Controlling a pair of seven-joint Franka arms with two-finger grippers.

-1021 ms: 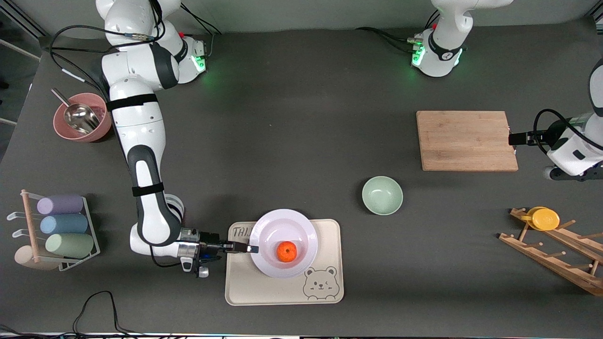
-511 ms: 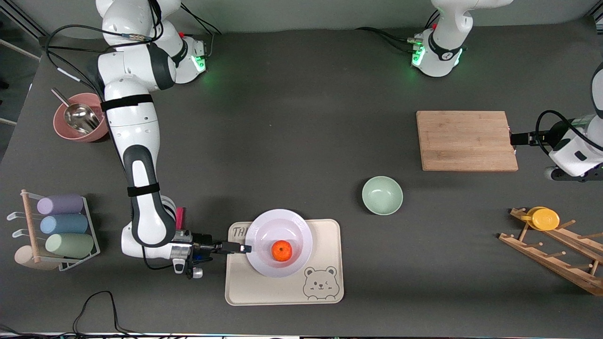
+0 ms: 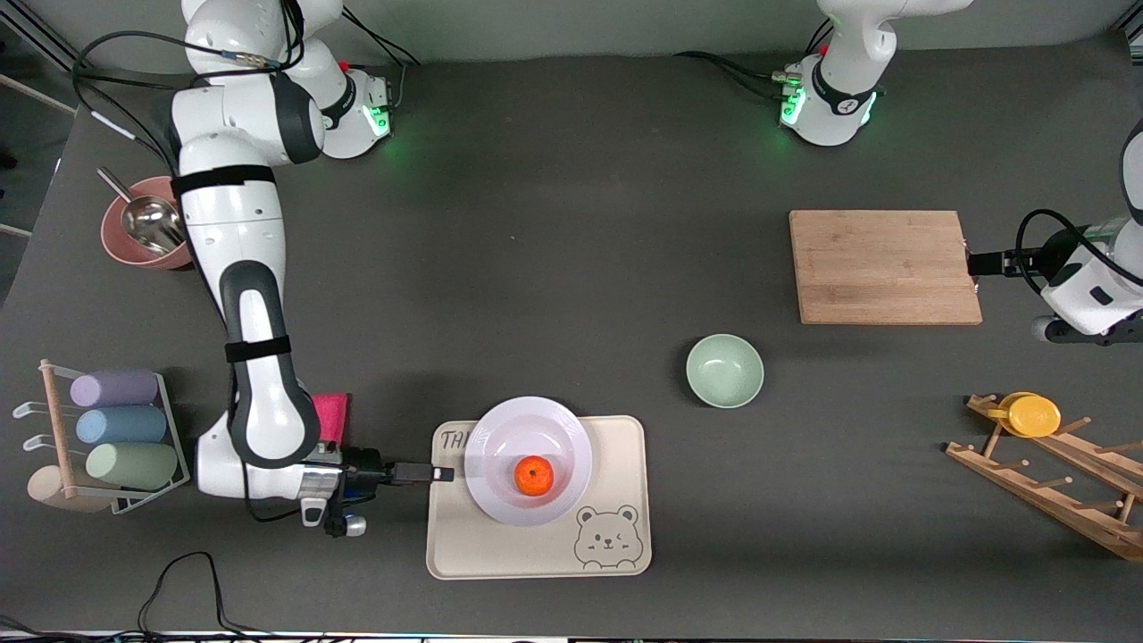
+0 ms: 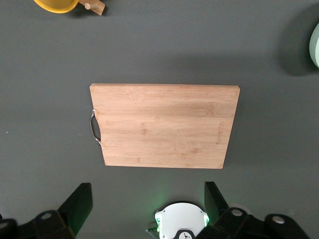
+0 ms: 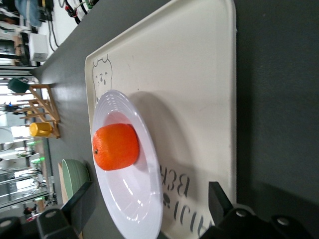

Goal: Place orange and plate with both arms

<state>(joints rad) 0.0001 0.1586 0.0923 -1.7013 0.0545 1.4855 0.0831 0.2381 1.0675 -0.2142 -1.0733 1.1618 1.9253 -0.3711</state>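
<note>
Front view: right arm has let go of the plate and is backing off.
Bear tray (image 3: 616,500) carries the plate (image 3: 500,429), orange (image 3: 534,475) in its centre; right gripper (image 3: 438,473), fingers apart, has retreated to the tray's edge, so placement looks done. Left gripper (image 3: 975,264) waits spread beside the cutting board (image 3: 884,266).

— Where does the orange (image 3: 534,475) sit?
— In the plate (image 3: 496,432), which rests on the bear tray (image 3: 616,438), near the front camera.
— And the bowl (image 3: 724,371)?
— On the bench (image 3: 571,268), farther from the camera than the tray, toward the left arm's end. The cutting board (image 3: 884,266) lies farther still.
— The claws?
— The right claw (image 3: 444,472) is at the tray's edge on the right arm's side, apart from the plate. The left claw (image 4: 144,211) hangs by the board's edge.
</note>
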